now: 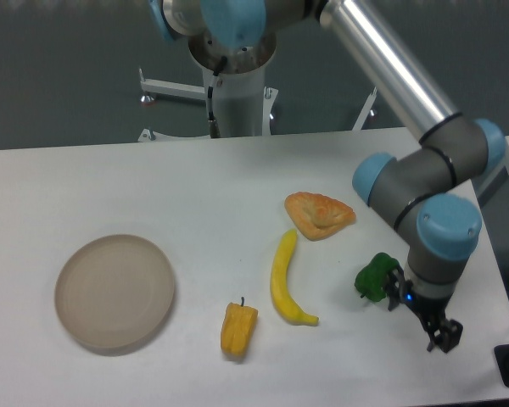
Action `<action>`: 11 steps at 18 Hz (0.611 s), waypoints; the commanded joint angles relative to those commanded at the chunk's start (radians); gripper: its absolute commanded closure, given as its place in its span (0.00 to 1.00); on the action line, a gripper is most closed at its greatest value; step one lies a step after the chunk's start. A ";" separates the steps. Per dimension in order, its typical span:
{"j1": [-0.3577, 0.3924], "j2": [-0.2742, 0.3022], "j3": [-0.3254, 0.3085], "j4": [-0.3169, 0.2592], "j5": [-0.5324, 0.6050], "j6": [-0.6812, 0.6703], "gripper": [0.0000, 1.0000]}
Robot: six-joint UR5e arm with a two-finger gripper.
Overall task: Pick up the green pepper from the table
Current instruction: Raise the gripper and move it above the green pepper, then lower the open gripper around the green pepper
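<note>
Green pepper (pixel 374 275) beside tool (pixel 442 335) | banana (pixel 286 281) left | tool grip unclear

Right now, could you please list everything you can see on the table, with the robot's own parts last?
plate: 1, beige, left side of the table
yellow pepper: 1, yellow-orange, front centre, right of the plate
banana: 1, yellow, centre, right of the yellow pepper
pastry: 1, golden brown, behind the banana
green pepper: 1, bright green, right side, beside the wrist
arm: 1, silver with blue joints, reaching over the right side
gripper: 1, black, right of the green pepper, jaw state unclear
</note>
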 joint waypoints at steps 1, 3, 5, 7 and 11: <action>0.017 0.021 -0.034 -0.003 -0.018 -0.015 0.00; 0.031 0.052 -0.100 -0.005 -0.022 -0.022 0.00; 0.060 0.078 -0.158 -0.003 -0.023 -0.051 0.00; 0.071 0.094 -0.195 -0.003 -0.035 -0.112 0.00; 0.095 0.109 -0.240 0.000 -0.097 -0.181 0.00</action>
